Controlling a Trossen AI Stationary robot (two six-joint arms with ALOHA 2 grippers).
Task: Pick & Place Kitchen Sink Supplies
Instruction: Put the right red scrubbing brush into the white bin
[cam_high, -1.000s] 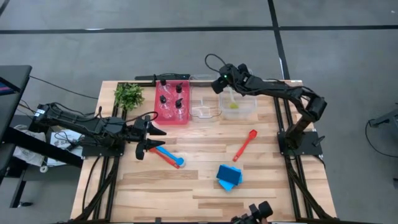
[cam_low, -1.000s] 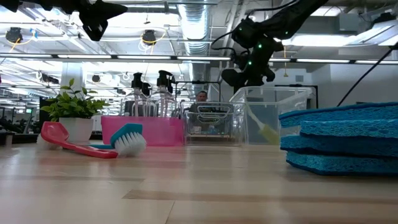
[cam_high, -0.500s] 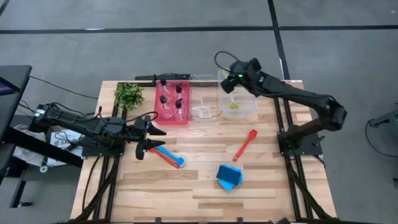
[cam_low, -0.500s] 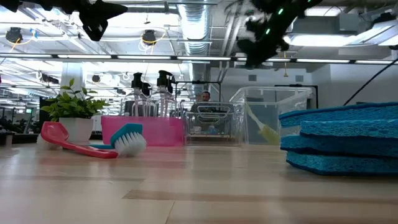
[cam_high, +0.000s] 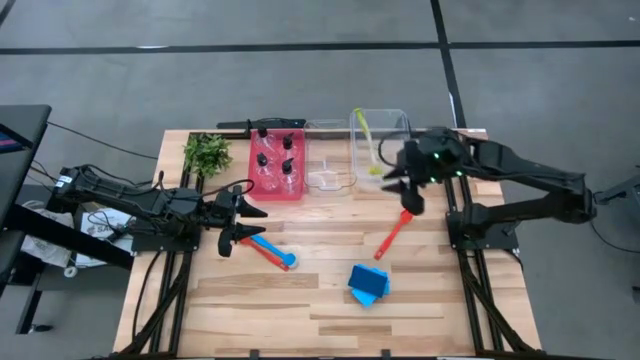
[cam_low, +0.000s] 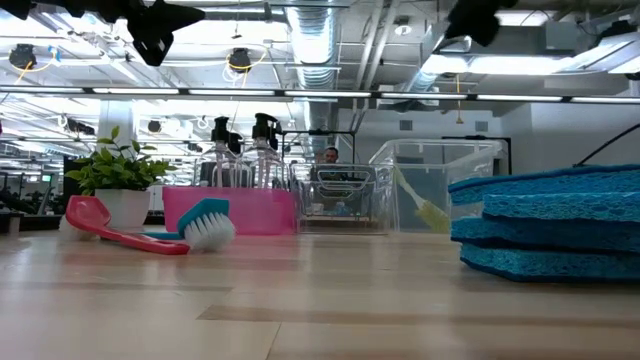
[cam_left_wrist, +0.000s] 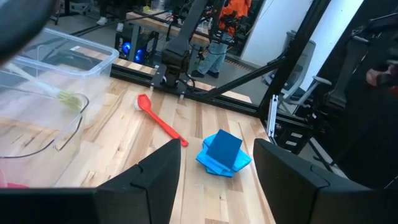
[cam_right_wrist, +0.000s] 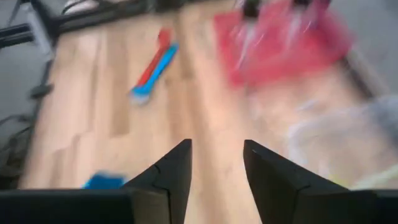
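Bare wood lies open across the near half of my table (cam_high: 250, 305), broken only by the blue sponges (cam_high: 368, 283). The red brush (cam_high: 394, 233) and crossed brushes (cam_high: 268, 251) block mid-table; bins (cam_high: 380, 150) and plant (cam_high: 207, 153) wall the far edge.

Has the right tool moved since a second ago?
Yes. In the high view the right tool has left the clear bin and swung toward the table's near side, now above the red brush.
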